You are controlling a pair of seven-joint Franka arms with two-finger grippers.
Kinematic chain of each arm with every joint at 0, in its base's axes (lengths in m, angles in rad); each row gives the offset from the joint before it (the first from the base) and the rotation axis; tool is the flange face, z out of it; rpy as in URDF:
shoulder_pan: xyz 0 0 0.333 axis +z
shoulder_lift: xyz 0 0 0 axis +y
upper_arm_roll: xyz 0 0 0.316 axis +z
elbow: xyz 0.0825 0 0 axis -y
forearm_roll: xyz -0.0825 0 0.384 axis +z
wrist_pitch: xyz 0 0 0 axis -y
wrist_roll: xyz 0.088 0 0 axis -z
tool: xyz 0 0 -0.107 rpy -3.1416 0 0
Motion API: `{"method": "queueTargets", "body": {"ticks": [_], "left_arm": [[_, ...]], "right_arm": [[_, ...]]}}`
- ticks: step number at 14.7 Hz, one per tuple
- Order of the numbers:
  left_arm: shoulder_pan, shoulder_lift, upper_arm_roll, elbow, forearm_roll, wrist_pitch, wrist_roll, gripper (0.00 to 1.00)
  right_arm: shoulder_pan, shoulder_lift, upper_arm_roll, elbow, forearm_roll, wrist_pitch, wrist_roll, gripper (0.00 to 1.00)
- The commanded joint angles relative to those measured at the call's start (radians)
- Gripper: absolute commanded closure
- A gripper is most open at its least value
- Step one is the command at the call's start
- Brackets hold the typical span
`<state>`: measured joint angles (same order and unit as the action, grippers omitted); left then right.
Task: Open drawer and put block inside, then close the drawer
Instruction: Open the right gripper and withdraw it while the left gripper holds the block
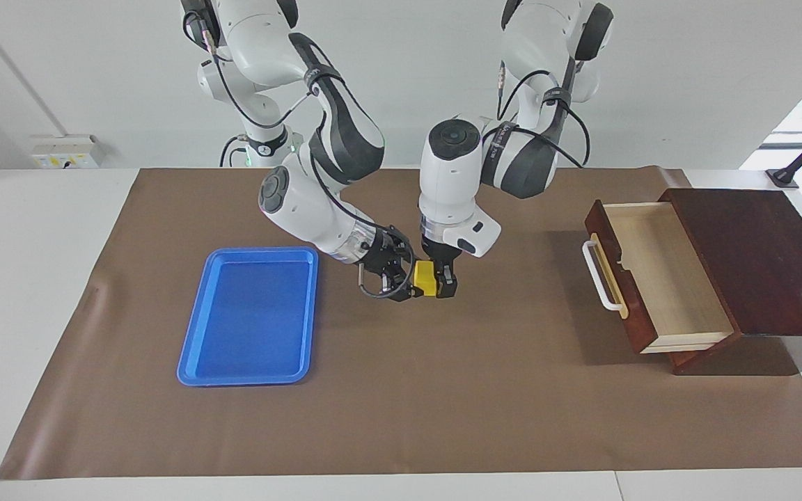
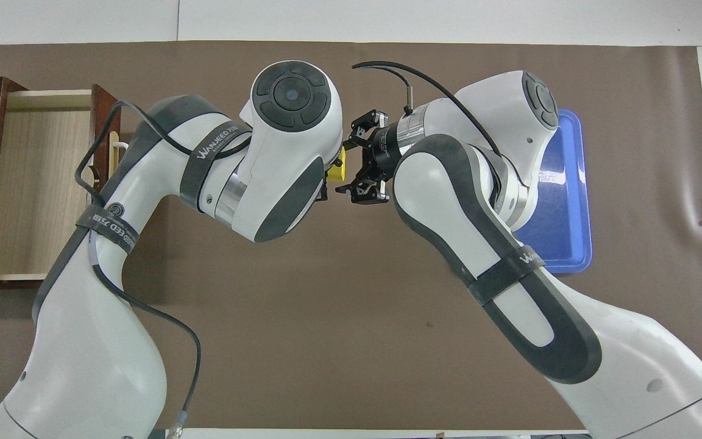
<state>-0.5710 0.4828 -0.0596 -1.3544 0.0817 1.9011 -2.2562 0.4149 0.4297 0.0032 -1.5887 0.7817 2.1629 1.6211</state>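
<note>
The yellow block (image 1: 426,278) (image 2: 337,168) hangs above the brown mat at mid-table. My left gripper (image 1: 437,284) comes down from above and is shut on it; in the overhead view its own wrist hides it. My right gripper (image 1: 403,281) (image 2: 346,166) slants down beside the block, toward the right arm's end. It is open, with its fingertips standing off the block's sides. The drawer (image 1: 658,278) (image 2: 40,183) is pulled out of its dark cabinet (image 1: 756,257) at the left arm's end, its pale inside bare and its white handle (image 1: 599,275) facing mid-table.
A flat blue tray (image 1: 251,316) (image 2: 564,201) lies on the mat toward the right arm's end, with nothing in it. The brown mat (image 1: 443,403) covers most of the white table. Both forearms crowd the space over mid-table.
</note>
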Motion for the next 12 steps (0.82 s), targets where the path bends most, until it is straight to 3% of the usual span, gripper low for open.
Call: {"method": "queueTargets", "body": {"ticks": [1, 3, 6, 12], "left_arm": [[-0.003, -0.004, 0.007, 0.011, 0.009, -0.01, 0.01, 1.0], [-0.001, -0.006, 0.009, 0.011, 0.012, -0.011, 0.012, 1.0], [0.005, -0.026, 0.012, 0.009, 0.012, -0.033, 0.039, 1.0], [0.108, -0.085, 0.01, 0.004, 0.006, -0.149, 0.162, 1.0]], "right_arm": [[-0.007, -0.017, 0.004, -0.01, 0.005, -0.009, 0.017, 0.17], [-0.008, -0.017, 0.004, -0.01, 0.004, -0.011, 0.017, 0.16], [-0.024, -0.032, 0.001, -0.014, 0.001, -0.014, 0.016, 0.02], [-0.097, -0.097, -0.003, -0.016, -0.027, -0.077, -0.013, 0.0]]}}
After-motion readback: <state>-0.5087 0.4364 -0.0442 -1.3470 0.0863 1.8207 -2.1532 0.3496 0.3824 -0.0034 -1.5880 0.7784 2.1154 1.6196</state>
